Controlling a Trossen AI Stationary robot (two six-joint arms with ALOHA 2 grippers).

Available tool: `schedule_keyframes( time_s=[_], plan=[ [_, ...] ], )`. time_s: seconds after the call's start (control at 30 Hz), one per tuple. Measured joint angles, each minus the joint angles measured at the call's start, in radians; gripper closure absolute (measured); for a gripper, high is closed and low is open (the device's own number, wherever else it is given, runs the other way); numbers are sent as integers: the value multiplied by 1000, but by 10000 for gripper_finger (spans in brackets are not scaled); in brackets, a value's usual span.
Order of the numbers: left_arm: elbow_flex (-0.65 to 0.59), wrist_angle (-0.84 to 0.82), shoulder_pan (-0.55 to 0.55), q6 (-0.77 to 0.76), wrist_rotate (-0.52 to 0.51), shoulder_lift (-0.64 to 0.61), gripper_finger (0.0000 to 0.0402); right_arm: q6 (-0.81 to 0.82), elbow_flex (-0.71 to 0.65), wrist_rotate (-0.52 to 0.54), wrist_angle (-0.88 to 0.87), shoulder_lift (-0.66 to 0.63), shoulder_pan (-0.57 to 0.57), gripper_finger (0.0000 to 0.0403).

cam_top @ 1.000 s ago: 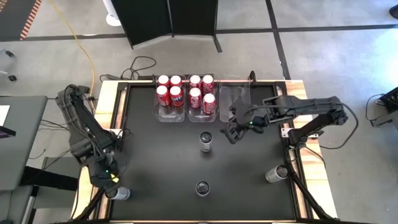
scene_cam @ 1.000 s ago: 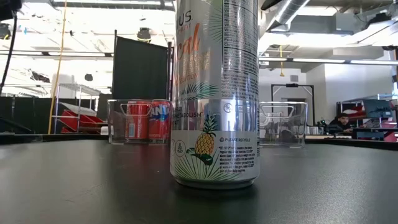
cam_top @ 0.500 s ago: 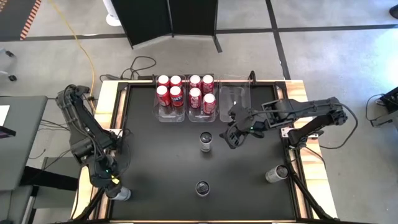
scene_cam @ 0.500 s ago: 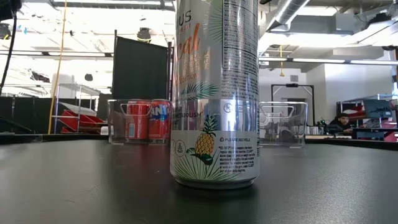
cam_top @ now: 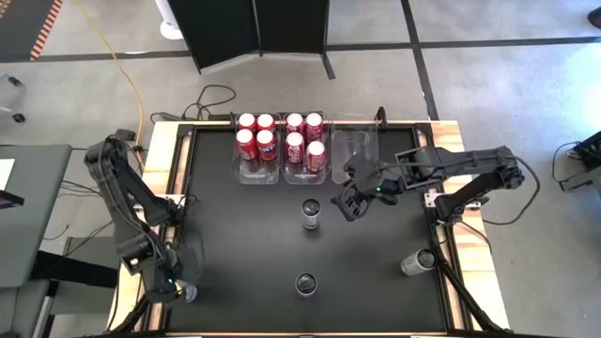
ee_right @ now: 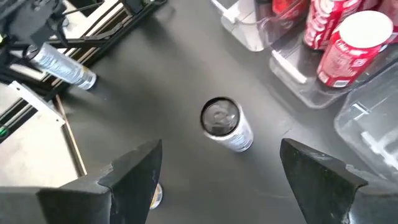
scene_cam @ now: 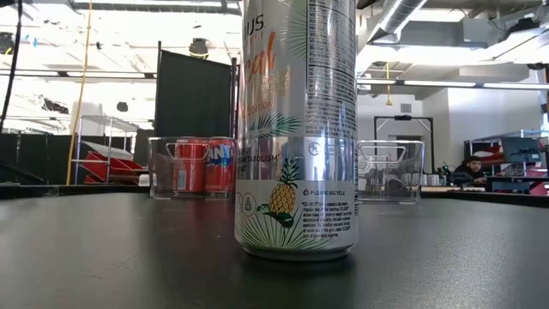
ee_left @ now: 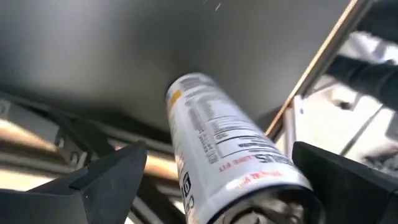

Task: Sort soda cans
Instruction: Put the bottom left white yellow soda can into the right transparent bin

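Observation:
Eight red cans (cam_top: 280, 139) stand in two clear bins at the far edge and also show in the low view as red cans (scene_cam: 203, 166). Four silver cans stand on the black table: one mid-table (cam_top: 310, 214), one nearer (cam_top: 305, 283), one by the right edge (cam_top: 418, 262) and one at the near-left corner (cam_top: 185, 293). My left gripper (cam_top: 172, 287) is low at that corner can (ee_left: 224, 149), open, with a finger on either side and a gap to each. My right gripper (cam_top: 349, 208) hovers open just right of the mid-table can (ee_right: 224, 124).
A third clear bin (cam_top: 352, 148) stands empty to the right of the red cans. The nearer silver can (scene_cam: 296, 129) fills the middle of the low view. The table's wooden frame (ee_left: 323, 59) runs close by the corner can. A person (scene_cam: 470, 168) sits in the room behind.
My left arm has swung toward the near edge and come down on the silver can at the near-left corner, so that its open fingers now stand around it. The cans have stayed where they were.

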Motion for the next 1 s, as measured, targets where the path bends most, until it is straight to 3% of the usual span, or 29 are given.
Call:
schedule_keyframes(
  time_s=[0.27,0.53,0.83,1.0],
  plan=[
    [0,-7,-2,10,159,59,26,-44,0,-2,-1,0,-44,63],
    [7,-41,53,35,184,48,144,-64,0,-1,-1,0,-73,63],
    [65,-286,357,384,163,49,153,-59,0,-12,-1,-5,-80,63],
    [177,-365,567,615,151,49,151,-13,2,-75,-56,-21,-77,63]
  ],
)
